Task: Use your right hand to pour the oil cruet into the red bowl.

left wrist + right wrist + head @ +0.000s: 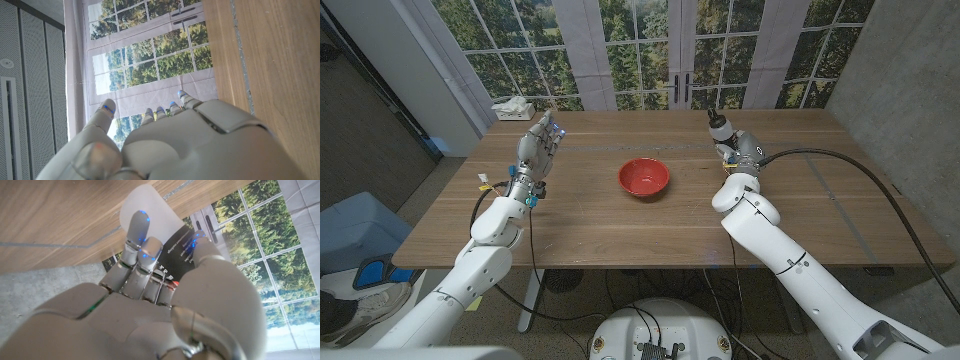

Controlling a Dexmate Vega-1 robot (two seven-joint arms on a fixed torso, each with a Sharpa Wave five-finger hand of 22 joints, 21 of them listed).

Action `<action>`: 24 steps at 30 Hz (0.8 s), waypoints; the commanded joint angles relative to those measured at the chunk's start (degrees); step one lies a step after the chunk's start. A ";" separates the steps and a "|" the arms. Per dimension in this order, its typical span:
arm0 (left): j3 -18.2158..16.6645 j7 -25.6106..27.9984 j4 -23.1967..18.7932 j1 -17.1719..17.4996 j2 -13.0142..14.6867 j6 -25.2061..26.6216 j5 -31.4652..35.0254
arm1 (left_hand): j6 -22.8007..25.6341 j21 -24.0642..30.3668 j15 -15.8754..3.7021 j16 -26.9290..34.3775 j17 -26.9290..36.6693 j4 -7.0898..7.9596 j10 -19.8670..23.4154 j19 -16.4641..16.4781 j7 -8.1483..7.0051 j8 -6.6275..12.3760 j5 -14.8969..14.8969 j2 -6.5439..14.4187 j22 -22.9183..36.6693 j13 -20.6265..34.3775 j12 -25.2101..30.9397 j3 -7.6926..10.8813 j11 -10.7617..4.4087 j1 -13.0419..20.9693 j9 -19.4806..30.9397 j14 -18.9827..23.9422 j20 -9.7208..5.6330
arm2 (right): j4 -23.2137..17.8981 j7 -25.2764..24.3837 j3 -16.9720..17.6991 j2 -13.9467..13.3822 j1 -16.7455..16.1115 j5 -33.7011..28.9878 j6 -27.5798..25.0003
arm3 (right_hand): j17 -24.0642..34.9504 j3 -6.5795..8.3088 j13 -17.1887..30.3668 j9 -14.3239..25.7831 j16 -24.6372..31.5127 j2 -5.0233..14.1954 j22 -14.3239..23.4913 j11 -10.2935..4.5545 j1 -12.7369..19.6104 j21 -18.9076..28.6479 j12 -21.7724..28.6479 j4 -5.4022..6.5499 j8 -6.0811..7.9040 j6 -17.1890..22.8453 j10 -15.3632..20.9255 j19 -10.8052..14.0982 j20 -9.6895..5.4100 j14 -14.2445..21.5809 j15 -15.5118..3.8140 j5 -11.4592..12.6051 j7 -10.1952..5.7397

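Note:
The red bowl [643, 177] sits in the middle of the wooden table [600, 225]. To its right, toward the far right part of the table, my right hand [741, 153] grips the oil cruet [720, 127], whose dark spout sticks up above the fingers. In the right wrist view the fingers [138, 235] wrap around the cruet's pale body and black label [177, 242]; my right hand [150, 305] hides the rest of it. My left hand [538, 148] is raised over the left side of the table, fingers apart, holding nothing; the left wrist view shows the left hand [190, 140] the same.
A white object [510, 108] lies at the table's far left corner. A black cable [860, 165] arcs over the right side of the table. Windows stand behind the far edge. A blue bin [355, 235] sits on the floor to the left.

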 commanded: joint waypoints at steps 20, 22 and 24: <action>-0.06 0.47 -0.77 -0.15 0.49 0.89 0.42 | 0.00 0.03 -5.46 0.03 0.24 -0.61 -3.53 -0.02 -0.28 0.26 -0.01 1.02 0.11 0.12 0.13 0.05 -0.22 0.30 0.16 -4.46 -2.34 | 3.45 -10.76 8.00 2.51 -6.53 16.97 19.64 | 0.10 1.18 -0.13 -0.03 -0.67 1.54 -0.01 0.94 -0.80 -0.44 0.24 0.17 0.18 0.49 0.52 -0.20 -5.23 -0.30 -0.01 0.19 0.71; 0.01 0.41 -0.73 -0.28 0.53 1.04 0.40 | 0.00 0.04 -5.44 0.04 0.24 -0.63 -3.52 -0.02 -0.25 0.26 -0.01 1.04 0.12 0.12 0.14 0.05 -0.22 0.29 0.16 -4.43 -2.34 | 3.87 -11.14 8.13 2.46 -6.74 17.58 20.97 | 0.10 1.22 -0.15 -0.03 -0.71 1.56 -0.01 0.92 -0.81 -0.48 0.22 0.16 0.18 0.51 0.48 -0.23 -5.23 -0.34 -0.01 0.18 0.75; 0.07 0.41 -0.68 -0.41 0.55 1.15 0.43 | 0.00 0.04 -5.45 0.03 0.24 -0.66 -3.53 -0.02 -0.25 0.26 -0.01 1.05 0.12 0.12 0.13 0.04 -0.26 0.28 0.16 -4.45 -2.34 | 4.33 -11.79 8.15 2.49 -6.94 17.96 22.20 | 0.09 1.25 -0.17 -0.03 -0.76 1.59 -0.01 0.88 -0.83 -0.52 0.16 0.15 0.17 0.50 0.36 -0.25 -5.23 -0.38 -0.01 0.18 0.76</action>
